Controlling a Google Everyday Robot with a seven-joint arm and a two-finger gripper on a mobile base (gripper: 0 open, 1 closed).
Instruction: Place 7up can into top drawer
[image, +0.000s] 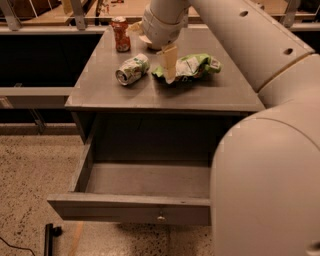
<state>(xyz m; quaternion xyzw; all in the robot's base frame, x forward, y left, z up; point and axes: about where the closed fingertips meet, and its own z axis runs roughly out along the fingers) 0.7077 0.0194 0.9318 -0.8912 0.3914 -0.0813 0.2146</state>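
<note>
The 7up can (133, 69), whitish-silver with green markings, lies on its side on the grey cabinet top (120, 95), left of centre. The top drawer (135, 209) is pulled fully open below, its flat front panel with a small metal knob (161, 217) facing me; its inside holds nothing. My gripper (169, 62) hangs from the big white arm above the cabinet top, just right of the can and apart from it, over the left end of the green chip bag. It holds nothing that I can see.
A green crinkled chip bag (192, 66) lies right of the can. A red-orange can (120, 34) stands upright at the back left. A white bowl is mostly hidden behind the wrist. The arm (260, 150) fills the right side of the view. Speckled floor lies below.
</note>
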